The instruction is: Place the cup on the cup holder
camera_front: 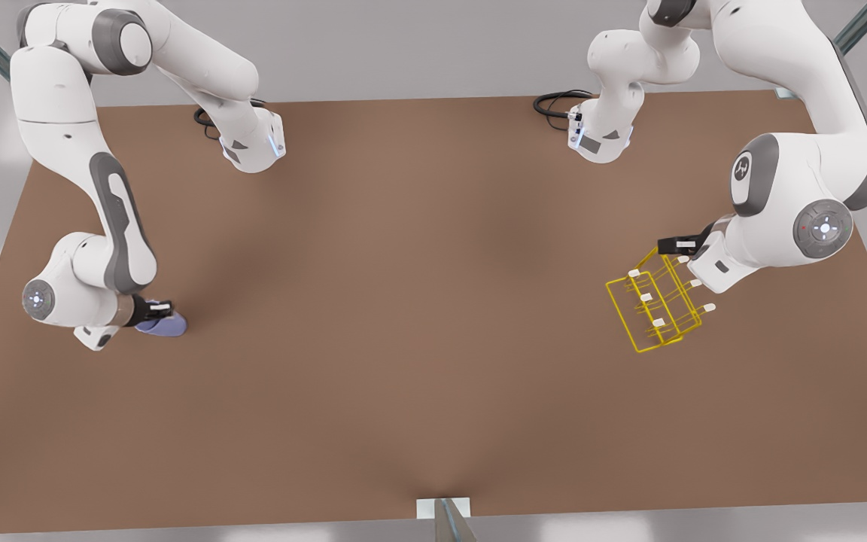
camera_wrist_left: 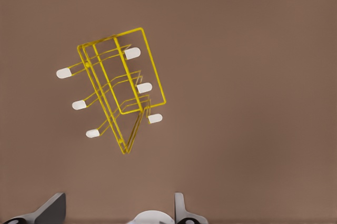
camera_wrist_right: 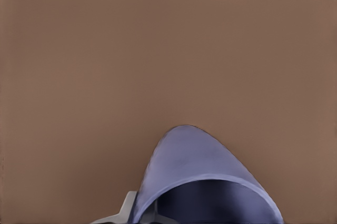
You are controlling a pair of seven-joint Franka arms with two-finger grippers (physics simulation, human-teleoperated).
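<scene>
Right wrist view — cup (camera_wrist_right: 202, 174) mouth.

A brown table (camera_front: 403, 316) carries the yellow cup holder (camera_front: 655, 309) toward the front view's right.

The cup (camera_front: 165, 326) was plain lavender-blue, darker inside, the rack (camera_front: 655, 310) yellow wire with white-capped prongs, the table (camera_front: 403, 316) flat brown, and the arms white with grey joints.
</scene>
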